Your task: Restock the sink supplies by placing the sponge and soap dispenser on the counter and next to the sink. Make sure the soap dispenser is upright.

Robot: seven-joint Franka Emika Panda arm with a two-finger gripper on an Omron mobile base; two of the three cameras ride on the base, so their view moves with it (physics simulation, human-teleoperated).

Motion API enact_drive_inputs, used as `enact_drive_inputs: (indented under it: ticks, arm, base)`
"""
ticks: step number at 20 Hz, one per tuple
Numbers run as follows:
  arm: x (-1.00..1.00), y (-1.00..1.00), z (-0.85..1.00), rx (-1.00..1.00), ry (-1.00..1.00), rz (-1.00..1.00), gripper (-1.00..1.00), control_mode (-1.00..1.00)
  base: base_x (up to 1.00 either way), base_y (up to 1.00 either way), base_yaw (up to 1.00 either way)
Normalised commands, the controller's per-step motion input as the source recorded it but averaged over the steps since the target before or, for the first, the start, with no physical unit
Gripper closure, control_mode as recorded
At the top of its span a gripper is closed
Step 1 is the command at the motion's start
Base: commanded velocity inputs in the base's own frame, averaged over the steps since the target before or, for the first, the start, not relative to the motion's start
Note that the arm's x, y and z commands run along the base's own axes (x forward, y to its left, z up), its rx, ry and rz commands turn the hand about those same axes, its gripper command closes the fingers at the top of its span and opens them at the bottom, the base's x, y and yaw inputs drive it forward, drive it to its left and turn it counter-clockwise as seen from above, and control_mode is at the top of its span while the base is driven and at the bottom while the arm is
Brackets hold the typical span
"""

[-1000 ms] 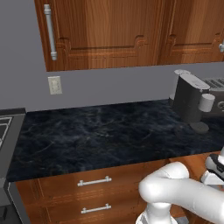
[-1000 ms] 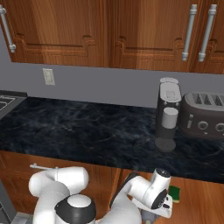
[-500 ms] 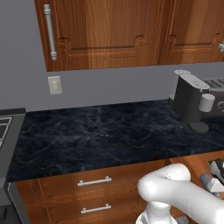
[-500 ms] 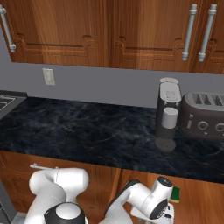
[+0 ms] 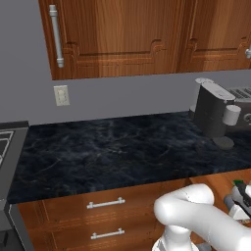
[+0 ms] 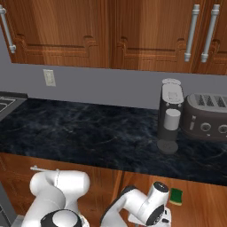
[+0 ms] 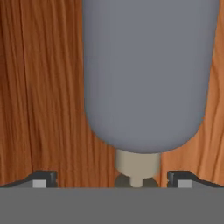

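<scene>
the long black marble-like counter with faint pale veins lies unchanged above the brown wood surface. the white arm has sunk lower beneath the counter's front edge than a second ago. under it, a grey rounded soap dispenser with a cream neck lies on the wood between the spread, released fingertips. a small green sponge rests below the counter, beside the wrist.
</scene>
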Motion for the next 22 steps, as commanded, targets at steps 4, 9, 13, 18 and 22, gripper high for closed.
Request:
enact_drive_inputs:
  ticks: [4, 9, 13, 18, 22]
  arm:
    - [0.0, 0.0, -0.1, 0.0, 0.0, 0.04, -1.0, -1.0]
    - [0.18, 0.0, -0.05, 0.0, 0.0, 0.06, -1.0, -1.0]
    - [0.26, 0.0, -0.09, 0.0, 0.0, 0.07, -1.0, -1.0]
    - [0.11, 0.0, -0.18, 0.0, 0.0, 0.06, -1.0, -1.0]
    - [0.05, 0.0, -0.09, 0.0, 0.0, 0.02, -1.0, -1.0]
  base:
    - [0.0, 0.0, 0.0]
    - [0.0, 0.0, 0.0]
    - [0.0, 0.0, 0.0]
    - [0.0, 0.0, 0.0]
    - [0.0, 0.0, 0.0]
